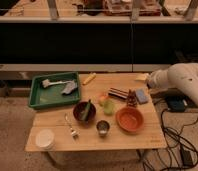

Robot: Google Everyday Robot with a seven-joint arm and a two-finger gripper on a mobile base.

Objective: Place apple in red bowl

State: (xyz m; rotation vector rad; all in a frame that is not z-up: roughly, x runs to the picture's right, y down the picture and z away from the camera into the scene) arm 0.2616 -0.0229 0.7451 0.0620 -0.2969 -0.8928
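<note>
Risks first. The apple (102,98) sits up and left of the red bowl (129,119), touching or nearly touching a light green cup (108,107) that lies between the two. Reaching for the apple could grab or knock the cup instead, since they are similar in size and crowded together. A dark snack bar (118,92) and a brown ridged item (132,101) lie just above the red bowl, on the line from the arm to the apple, so a low sweep could push them. The dark bowl (84,111), left of the red bowl, is close by and could be taken for the target when dropping the apple. The apple is round and could roll off toward the metal cup (103,128), lower left of the red bowl, if nudged.

Pose: the white arm (184,80) comes in from well up and right of the red bowl, forearm roughly level, pointing left over the table (127,141) corner. The gripper (152,81) is at the arm's left tip, up and right of the red bowl, above a blue sponge (141,96), well apart from the apple. Can't tell whether the gripper is open or closed; nothing visibly held, but the tip is not clear enough to be sure. The red bowl looks empty, so my read is that the approach to the apple is not yet done.
</note>
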